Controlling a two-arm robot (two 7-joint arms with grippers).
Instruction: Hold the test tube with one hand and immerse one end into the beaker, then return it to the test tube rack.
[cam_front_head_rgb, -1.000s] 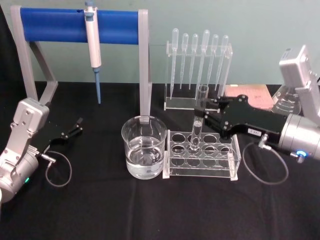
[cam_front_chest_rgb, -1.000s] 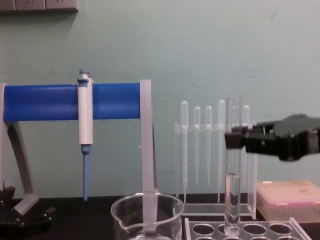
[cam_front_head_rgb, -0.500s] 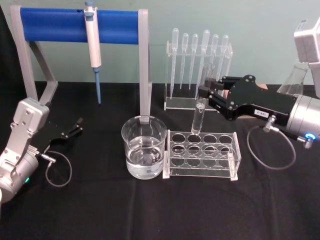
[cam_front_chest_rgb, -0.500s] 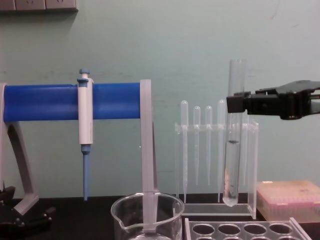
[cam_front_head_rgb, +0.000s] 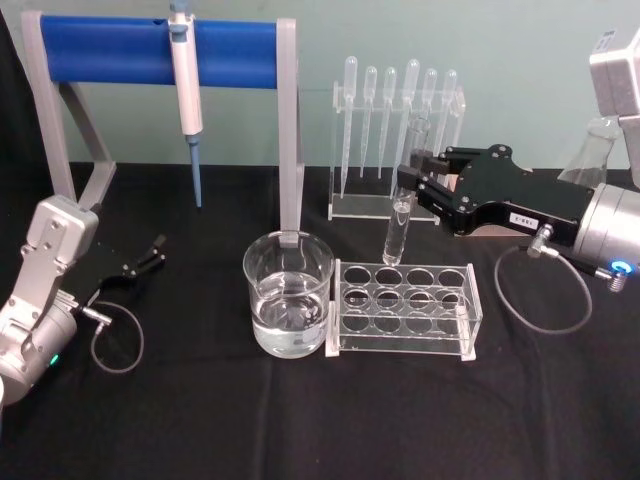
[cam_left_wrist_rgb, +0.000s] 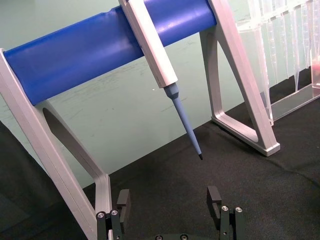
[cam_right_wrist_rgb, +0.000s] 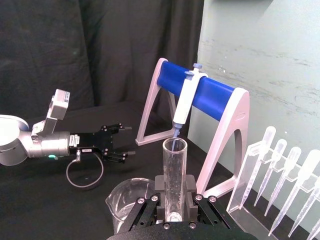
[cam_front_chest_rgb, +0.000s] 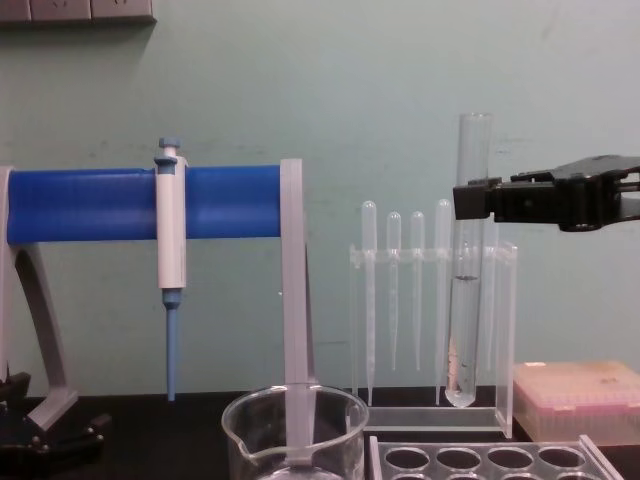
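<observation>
Sitting on the black surface (cam_front_head_rgb: 300, 420): test tube rack (cam_front_head_rgb: 400, 343), with the beaker (cam_front_head_rgb: 288, 295), part-filled with clear liquid, just beside its left end. The right tool (cam_front_head_rgb: 408, 186) is clenched on the test tube (cam_front_head_rgb: 397, 228) a bit below its rim; the tube is upright, hanging clear above the rack's back row, some liquid inside. The left tool (cam_front_head_rgb: 155, 250) is parked low at far left, fingers apart, grasping nothing.
</observation>
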